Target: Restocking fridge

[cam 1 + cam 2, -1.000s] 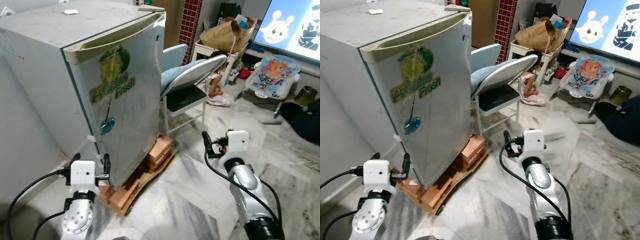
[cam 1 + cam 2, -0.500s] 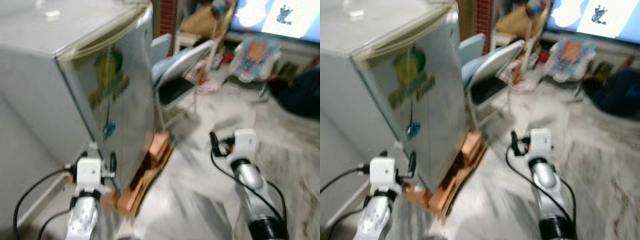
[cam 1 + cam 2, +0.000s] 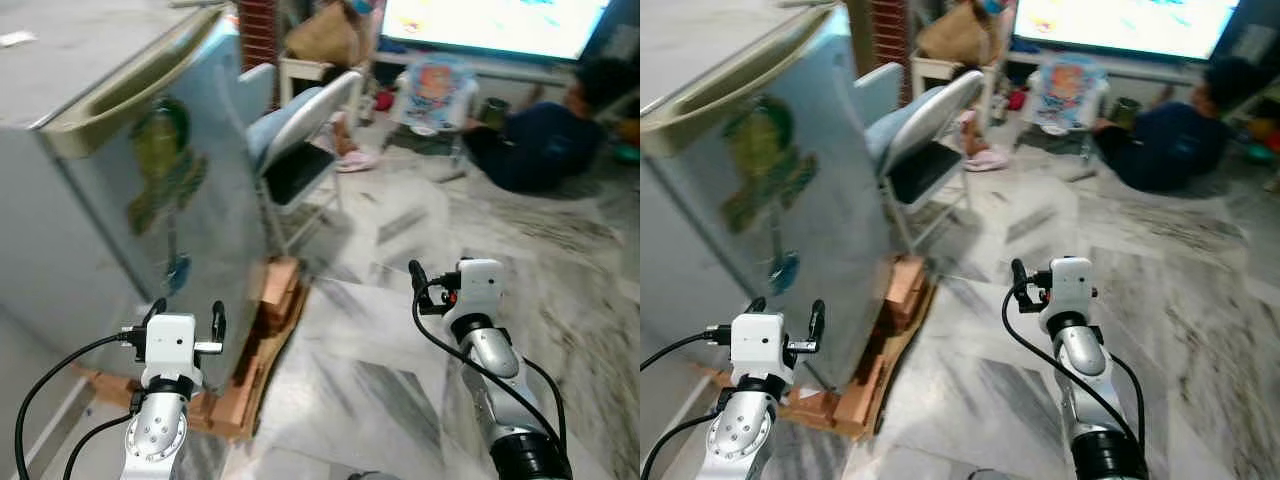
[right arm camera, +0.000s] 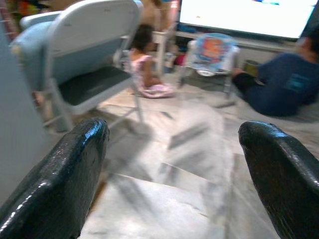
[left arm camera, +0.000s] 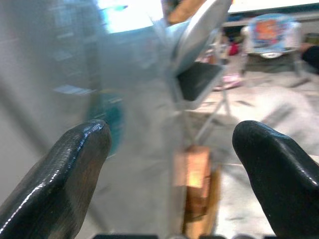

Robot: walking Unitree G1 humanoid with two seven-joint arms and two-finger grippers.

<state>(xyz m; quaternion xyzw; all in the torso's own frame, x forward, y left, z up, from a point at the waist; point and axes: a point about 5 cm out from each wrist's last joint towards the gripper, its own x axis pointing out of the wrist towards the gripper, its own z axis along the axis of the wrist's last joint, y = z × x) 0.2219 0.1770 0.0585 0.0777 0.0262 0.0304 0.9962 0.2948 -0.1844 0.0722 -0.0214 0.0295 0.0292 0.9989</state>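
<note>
The pale grey fridge stands at the left with its door closed and a green and yellow sticker on the front. It rests on bricks and cardboard. My left gripper is held low, just in front of the fridge's bottom corner, open and empty; the left wrist view shows its fingers wide apart facing the door. My right gripper hovers over the marble floor to the right of the fridge, open, with nothing between its fingers.
A folding chair with a blue cushion stands right beside the fridge. A person in dark blue sits on the floor by a baby bouncer and a lit screen. Another person in pink sits behind the chair.
The whole view has swung to the right, so the fridge sits further left and more floor shows. Both grippers keep the same open pose.
</note>
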